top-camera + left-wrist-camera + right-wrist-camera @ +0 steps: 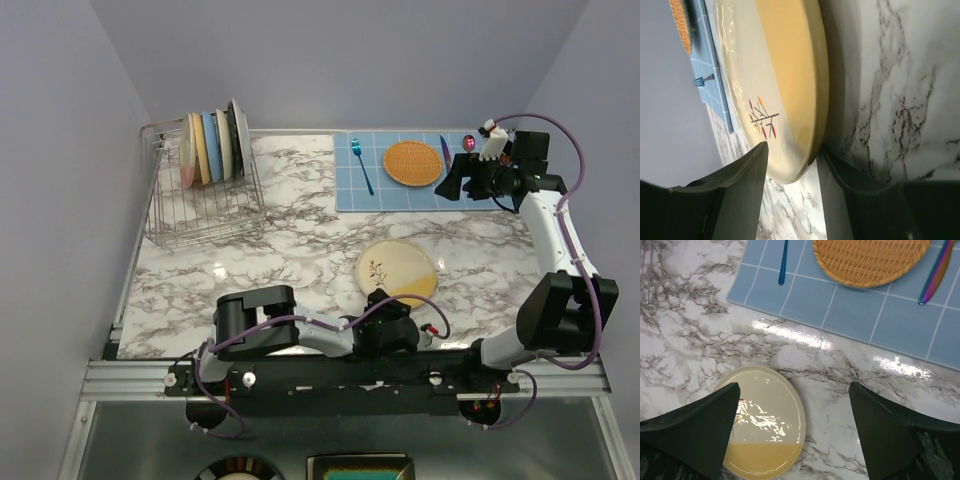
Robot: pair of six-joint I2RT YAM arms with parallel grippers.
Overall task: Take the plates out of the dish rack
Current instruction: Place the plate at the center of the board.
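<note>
Evidently unloaded, twig plate (397,270) lies flat on table (300,230); L gripper (792,150) straddles its rim, jaws spread, no pinch. R gripper (795,387) gapes empty by blue mat (400,198). Other plates (212,148) stand slotted in dish rack (200,215).

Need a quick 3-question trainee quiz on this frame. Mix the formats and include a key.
1. True or false: the twig-motif plate lies flat on the marble table, outside the dish rack.
2. What sits in the middle of the blue mat?
A. a woven orange disc
B. a teal plate
C. a mug
3. Fill in: the ___ gripper has that plate's rim between its fingers.

Key
1. True.
2. A, the woven orange disc.
3. Left: the left gripper straddles the rim, jaws apart.
</note>
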